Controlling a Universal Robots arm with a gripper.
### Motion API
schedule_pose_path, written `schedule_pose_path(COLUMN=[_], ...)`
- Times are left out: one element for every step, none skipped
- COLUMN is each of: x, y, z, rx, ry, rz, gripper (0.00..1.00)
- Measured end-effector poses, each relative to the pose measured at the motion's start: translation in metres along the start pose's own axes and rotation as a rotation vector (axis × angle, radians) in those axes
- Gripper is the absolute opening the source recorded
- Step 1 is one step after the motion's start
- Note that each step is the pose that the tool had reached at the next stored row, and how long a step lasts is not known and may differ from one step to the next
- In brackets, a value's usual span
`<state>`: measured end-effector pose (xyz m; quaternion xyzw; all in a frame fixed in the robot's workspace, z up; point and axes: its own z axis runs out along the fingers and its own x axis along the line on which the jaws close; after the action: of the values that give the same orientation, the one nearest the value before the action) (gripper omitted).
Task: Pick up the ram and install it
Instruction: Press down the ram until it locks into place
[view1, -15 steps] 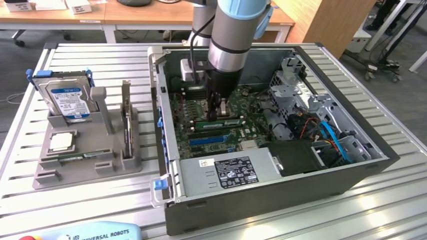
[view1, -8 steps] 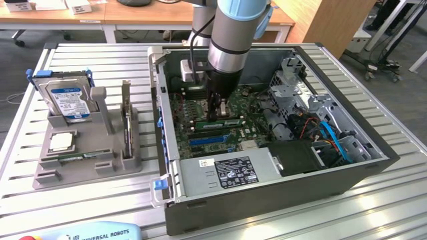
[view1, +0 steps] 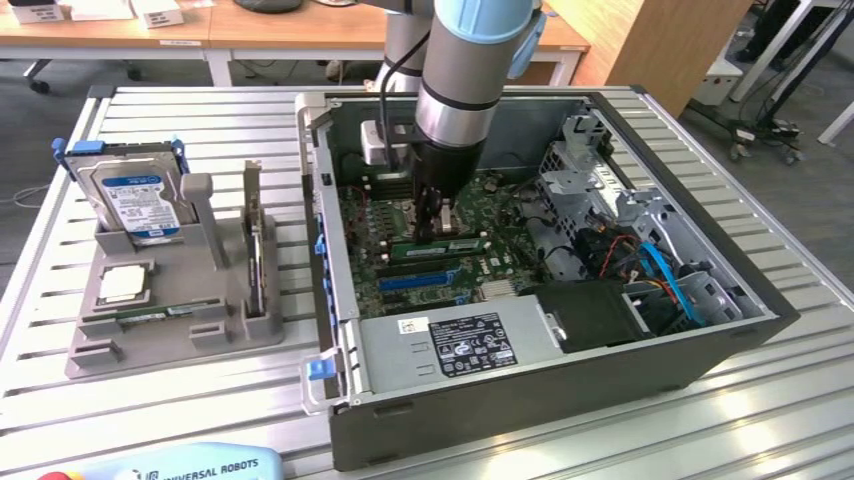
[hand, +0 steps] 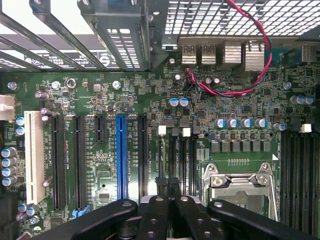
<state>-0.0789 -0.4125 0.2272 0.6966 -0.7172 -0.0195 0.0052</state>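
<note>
Open computer case lying on a slatted metal table, motherboard facing up. Robot arm reaching down from above into the middle of the case.

Black gripper low over the board, fingers pressed together, closed on nothing visible. In the wrist view, same gripper with its 2 tips side by side, poised over a group of narrow memory slots with white clips at their far ends.

The ram, a thin green stick with a pale label, lying along the board just beside the fingertips on the exterior view's right. Impossible to tell whether tips and stick touch, or how deeply the stick sits in its slot.

Elsewhere in the wrist view: blue expansion slot, white expansion slot, silver processor socket, and a twisted red and black wire looping near the rear ports.

At the near side of the case, a grey power supply with a black label. On the exterior view's left, well apart from the case, a grey holder on the table. Standing upright in the holder, a silver hard drive with a blue and white label. Nearer, resting flat, a small square silver processor chip.
</note>
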Motion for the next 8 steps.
schedule_pose_path(x=[0.0,0.0,0.0001,0.0001,0.0001,0.0,0.0,0.0], y=[0.0,0.0,0.0,0.0,0.0,0.0,0.0,0.0], z=[0.0006,0.0008,0.0009,0.0009,0.0009,0.001,0.001,0.001], rx=[0.0001,0.0002,0.0001,0.0,-0.0001,-0.0001,0.0,0.0], ry=[-0.0003,0.0,0.0002,0.0002,0.0002,0.0001,0.0,0.0], rz=[0.0,0.0,0.0,0.0,0.0,0.0,0.0,0.0], gripper=[0.1,0.1,0.1,0.1,0.1,0.1,0.1,0.1])
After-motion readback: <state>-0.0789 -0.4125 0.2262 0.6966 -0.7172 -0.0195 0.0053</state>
